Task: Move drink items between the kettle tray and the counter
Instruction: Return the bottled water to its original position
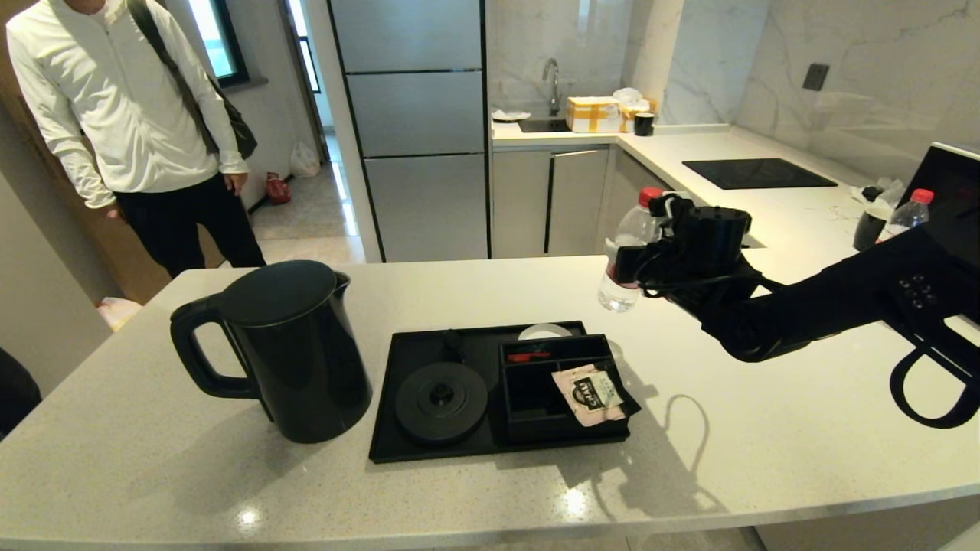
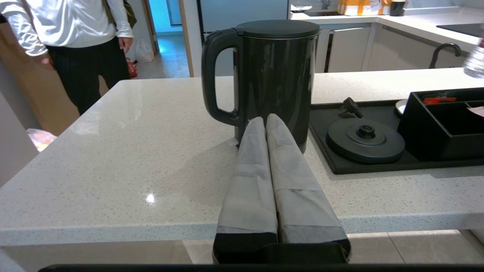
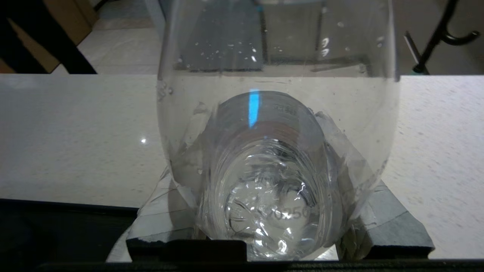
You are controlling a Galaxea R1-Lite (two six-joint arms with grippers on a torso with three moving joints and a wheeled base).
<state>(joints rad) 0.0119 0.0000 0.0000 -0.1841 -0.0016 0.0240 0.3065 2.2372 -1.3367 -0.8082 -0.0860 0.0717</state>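
Observation:
The matte-black kettle [image 1: 295,352] stands upright on the speckled counter [image 1: 766,428], just left of the black kettle tray [image 1: 383,428]. The tray's round base [image 1: 442,403] is bare. My right gripper [image 1: 635,264] is shut on the clear red-capped bottle [image 1: 624,252], holding it beyond the tray's far right corner. I cannot tell if its bottom touches the counter. In the right wrist view the bottle [image 3: 272,113] fills the space between the padded fingers [image 3: 382,204]. My left gripper [image 2: 266,122] is shut on nothing, at the counter's front edge, its tips well short of the kettle [image 2: 272,79].
A pink tea sachet [image 1: 593,394] lies in a tray compartment. A second red-capped bottle [image 1: 911,210] stands at the far right, near a black glass hob [image 1: 758,174]. A person in white [image 1: 130,130] stands beyond the counter's far left corner.

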